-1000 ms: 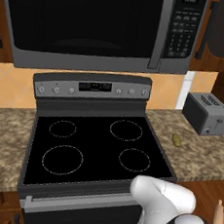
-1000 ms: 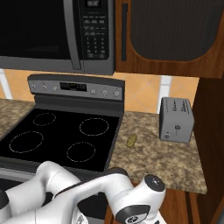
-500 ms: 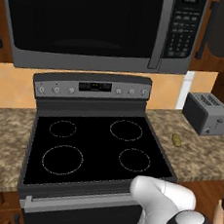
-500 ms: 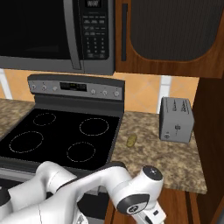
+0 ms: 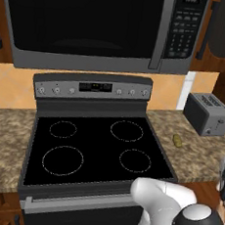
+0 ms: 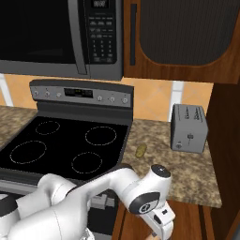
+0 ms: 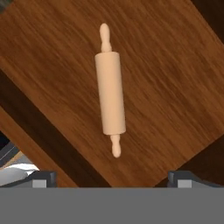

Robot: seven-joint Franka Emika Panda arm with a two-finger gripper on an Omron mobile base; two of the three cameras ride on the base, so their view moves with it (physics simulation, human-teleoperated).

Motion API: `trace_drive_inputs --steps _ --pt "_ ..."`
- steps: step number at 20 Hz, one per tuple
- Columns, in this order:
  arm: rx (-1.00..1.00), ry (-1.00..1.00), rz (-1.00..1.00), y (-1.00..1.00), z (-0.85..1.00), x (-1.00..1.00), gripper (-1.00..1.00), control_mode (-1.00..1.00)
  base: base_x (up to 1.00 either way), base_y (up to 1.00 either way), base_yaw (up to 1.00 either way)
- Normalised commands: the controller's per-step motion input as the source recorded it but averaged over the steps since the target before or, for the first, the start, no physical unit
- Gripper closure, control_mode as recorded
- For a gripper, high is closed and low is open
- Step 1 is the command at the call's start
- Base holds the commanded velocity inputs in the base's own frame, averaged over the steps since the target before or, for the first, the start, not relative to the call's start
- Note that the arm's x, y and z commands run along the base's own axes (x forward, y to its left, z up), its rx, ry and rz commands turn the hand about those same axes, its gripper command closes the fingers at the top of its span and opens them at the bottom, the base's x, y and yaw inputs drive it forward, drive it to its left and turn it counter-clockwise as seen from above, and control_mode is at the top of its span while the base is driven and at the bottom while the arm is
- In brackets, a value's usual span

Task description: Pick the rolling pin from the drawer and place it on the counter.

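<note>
While the rolling pin (image 7: pixel 110 93) lies untouched in the drawer (image 7: pixel 175 78), the gripper (image 7: pixel 112 178) is held spread wide above it, nothing yet lifted.

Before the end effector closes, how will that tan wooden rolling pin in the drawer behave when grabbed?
The slim light tan wooden rolling pin looks rigid, so it probably won't flex. Its round barrel may roll across the flat reddish-brown wooden drawer floor if nudged. Smooth wood could slip; gripping mid-barrel seems safest.

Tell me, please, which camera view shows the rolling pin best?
The hand view: the whole rolling pin lies flat on the drawer floor, both handles visible, seen from above. The two base views look over the stove and counter, and I cannot make it out there.
</note>
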Motion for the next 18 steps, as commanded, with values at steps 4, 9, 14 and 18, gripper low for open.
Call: trace_drive_inputs --steps 4,9,14,18 --pt "0.01 0.01 0.0 -0.18 0.0 0.44 -1.0 -1.0 0.0 0.0 0.0" --pt "0.06 0.02 0.0 -0.44 -0.03 0.46 -1.0 -1.0 0.0 0.0 0.0" --pt "0.0 0.0 0.0 -0.2 -0.37 0.32 -1.0 -1.0 0.0 0.0 0.0" --pt "0.0 0.0 0.0 -0.1 -0.46 0.03 -1.0 -1.0 0.0 0.0 0.0"
